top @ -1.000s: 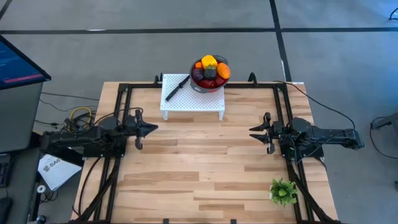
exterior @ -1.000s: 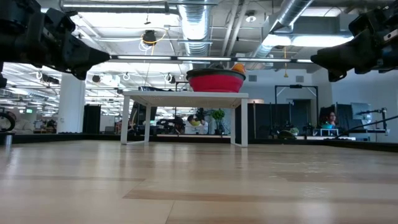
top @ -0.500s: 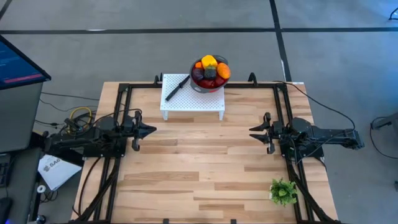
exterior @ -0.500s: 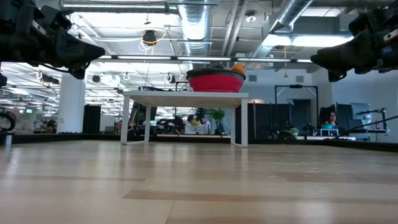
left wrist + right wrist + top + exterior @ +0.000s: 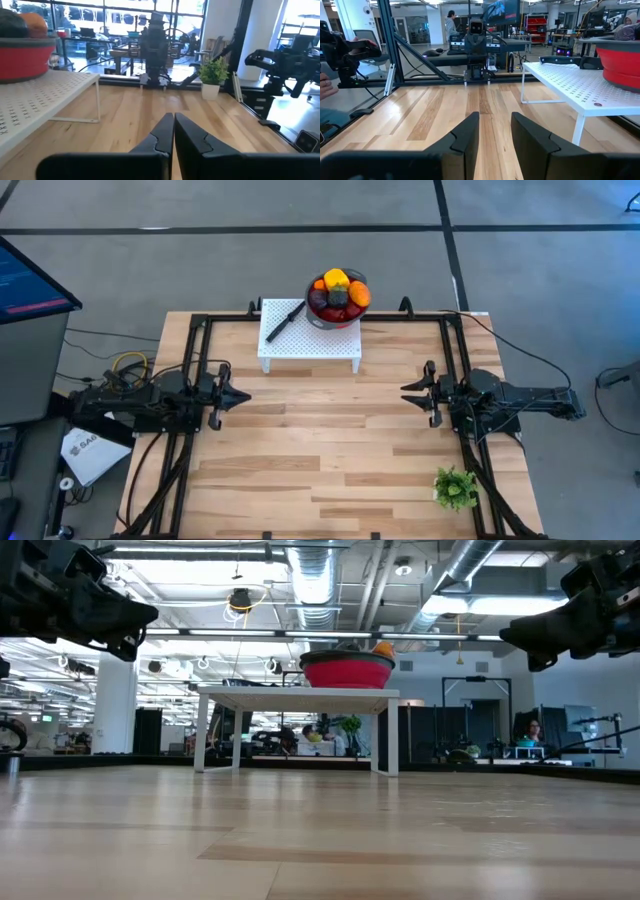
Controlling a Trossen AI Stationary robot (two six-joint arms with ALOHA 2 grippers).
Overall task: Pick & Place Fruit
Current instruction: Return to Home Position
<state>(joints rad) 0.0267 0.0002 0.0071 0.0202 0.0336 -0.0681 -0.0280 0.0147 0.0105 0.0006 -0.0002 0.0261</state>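
Plainly, as I judged it, the sorting was finished and only the parking of the arms was left. The left pincer (image 5: 243, 395) hung above the bare worktop (image 5: 330, 450) with its two fingers clenched tip to tip on nothing. The right pincer (image 5: 405, 393) faced it across the middle, well apart, its fingers released with a clear gap between them and nothing in it. Neither touched the boards. Behind the right pincer and off to one side stood the green sprig (image 5: 455, 488).

Farther off, to the side of the gap between the two pincers and well apart from both, stood the white shelf (image 5: 310, 345). The black knife (image 5: 283, 320) lay on the end nearer the left pincer, and the red strainer bowl (image 5: 347, 671) sat on the end nearer the right one. The fruit (image 5: 339, 292) was heaped in that bowl, yellow and orange on top, red and dark pieces beneath.

To do this step well, I would say, each arm should draw level and unhurried toward its own base, so as not to jolt the shelf. The left pincer should pass clear of the shelf leg nearest it, and the right arm should mind the sprig behind it. Nothing I could see called for another grasp.
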